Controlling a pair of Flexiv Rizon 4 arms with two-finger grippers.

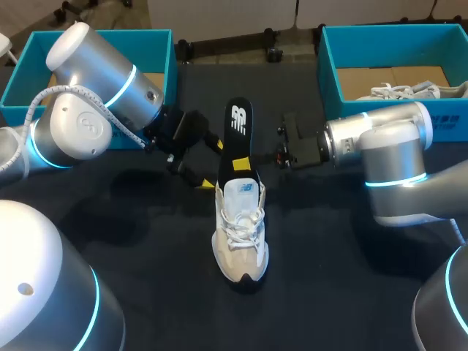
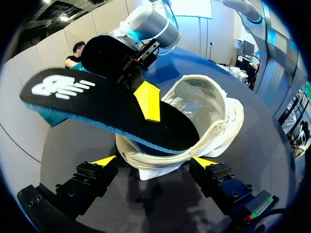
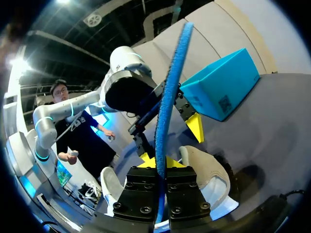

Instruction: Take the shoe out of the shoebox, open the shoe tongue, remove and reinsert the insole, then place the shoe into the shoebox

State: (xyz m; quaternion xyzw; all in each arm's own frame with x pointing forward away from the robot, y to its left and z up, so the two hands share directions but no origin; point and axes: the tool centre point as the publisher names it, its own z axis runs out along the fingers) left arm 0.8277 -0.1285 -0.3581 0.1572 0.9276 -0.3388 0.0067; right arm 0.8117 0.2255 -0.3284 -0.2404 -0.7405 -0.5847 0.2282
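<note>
Head view: white shoe (image 1: pixel 240 234) lies at frame centre on the dark table (image 1: pixel 146 241), sole down, toe toward the lower edge, laces loosened. Black insole (image 1: pixel 238 124) stands out of the shoe's opening and runs up toward the upper middle of the frame, logo end free. Left arm enters from the left; left gripper (image 1: pixel 212 164) sits just left of the heel, fingers spread wide with nothing between them. Right arm enters from the right; right gripper (image 1: pixel 241 165) reaches to the insole just above the shoe's collar. One teal shoebox (image 1: pixel 110 33) is at upper left, a second teal shoebox (image 1: pixel 329 66) at upper right with another white shoe (image 1: pixel 409 91) inside. Left wrist view: left gripper (image 2: pixel 154 161) is wide open, the shoe (image 2: pixel 209 111) heel just ahead, between the two yellow tips; contact with the heel cannot be told. Insole (image 2: pixel 107 111) slants up out of the shoe above the fingers, blue edge showing, and a yellow fingertip (image 2: pixel 148 101) of the right gripper lies flat on its top face. Right wrist view: insole (image 3: pixel 170 82) is seen edge-on, clamped between the fingers of the right gripper (image 3: pixel 158 162), jaws narrow on it from both sides. Shoe (image 3: pixel 204 174) is under and just ahead of the fingers; the left arm (image 3: pixel 126 87) is beyond the insole, a teal shoebox (image 3: pixel 223 92) farther off beside it
</note>
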